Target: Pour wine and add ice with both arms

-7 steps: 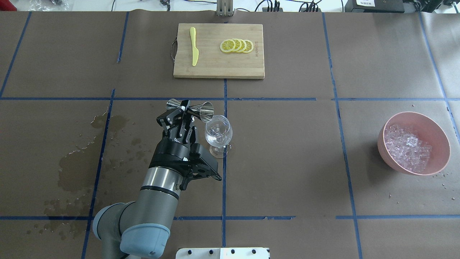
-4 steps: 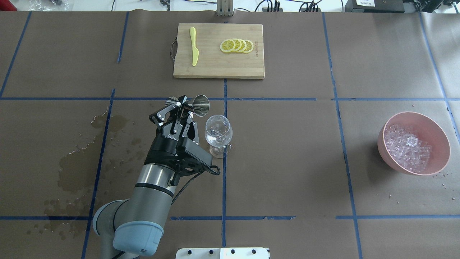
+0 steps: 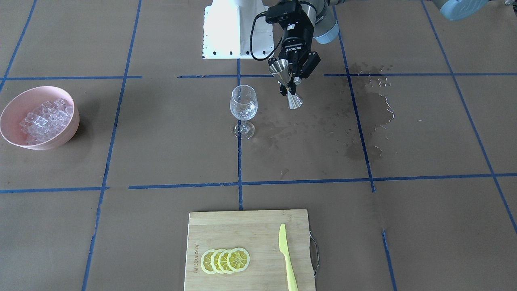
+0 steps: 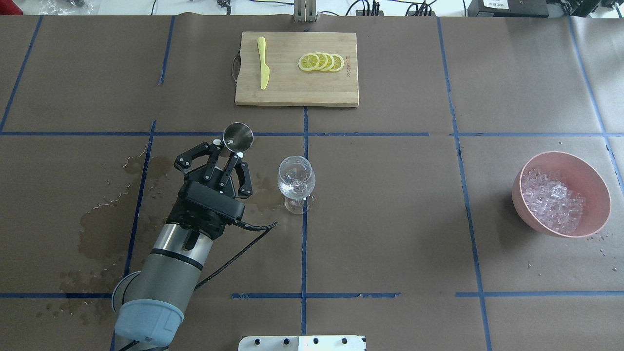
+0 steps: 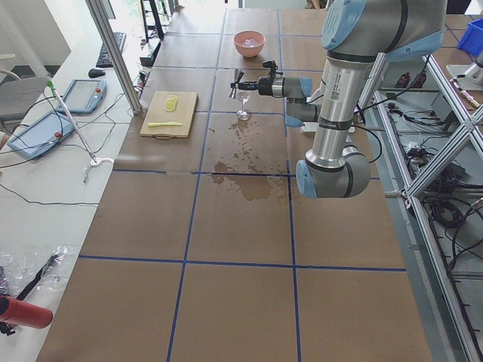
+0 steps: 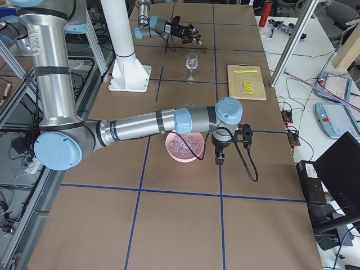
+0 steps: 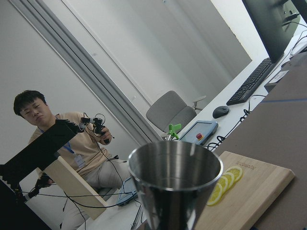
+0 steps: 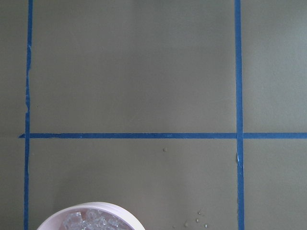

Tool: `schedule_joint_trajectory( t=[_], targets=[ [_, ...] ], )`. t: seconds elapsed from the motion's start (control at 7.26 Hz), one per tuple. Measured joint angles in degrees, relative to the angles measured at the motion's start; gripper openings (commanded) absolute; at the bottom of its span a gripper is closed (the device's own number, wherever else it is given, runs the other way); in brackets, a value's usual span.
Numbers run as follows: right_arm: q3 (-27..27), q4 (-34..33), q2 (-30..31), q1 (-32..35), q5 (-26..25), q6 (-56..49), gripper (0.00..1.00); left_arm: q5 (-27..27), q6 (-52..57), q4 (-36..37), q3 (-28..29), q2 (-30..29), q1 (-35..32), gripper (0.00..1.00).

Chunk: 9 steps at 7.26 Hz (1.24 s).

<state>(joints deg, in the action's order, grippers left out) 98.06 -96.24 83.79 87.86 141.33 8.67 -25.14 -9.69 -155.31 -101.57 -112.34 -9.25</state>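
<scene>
My left gripper (image 4: 227,151) (image 3: 291,83) is shut on a steel double-cone jigger (image 4: 238,136) (image 3: 286,83) and holds it upright above the table, left of the wine glass (image 4: 296,183) (image 3: 243,107). The jigger's cup (image 7: 175,184) looks empty. The glass holds something clear, and no dark wine shows anywhere. The ice (image 4: 553,201) (image 3: 44,118) (image 8: 91,221) lies heaped in a pink bowl (image 4: 595,192) (image 3: 12,101) at the right. My right arm's wrist (image 6: 225,121) shows only in the exterior right view, near the bowl (image 6: 183,147). Its gripper is open.
A wooden cutting board (image 4: 296,90) at the far middle bears lemon slices (image 4: 321,62) and a yellow knife (image 4: 263,63). Wet stains (image 4: 102,229) spread over the paper at the left. The white base (image 4: 302,342) is at the near edge.
My left gripper has moved left, away from the glass. It has turned the jigger from tilted over the rim to upright. The glass and bowl have not moved.
</scene>
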Motion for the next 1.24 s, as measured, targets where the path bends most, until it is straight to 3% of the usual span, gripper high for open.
schedule_joint_trajectory(
  t=[0.41,1.24],
  targets=[
    [-0.3,0.0,0.0,-0.4,-0.1,0.0,1.00,-0.2,-16.0,-1.9,-0.1,2.7,-0.1,0.00],
    [-0.4,0.0,0.1,-0.7,0.0,0.7,1.00,-0.4,-29.9,-3.0,-0.2,16.1,0.1,0.00]
  ],
)
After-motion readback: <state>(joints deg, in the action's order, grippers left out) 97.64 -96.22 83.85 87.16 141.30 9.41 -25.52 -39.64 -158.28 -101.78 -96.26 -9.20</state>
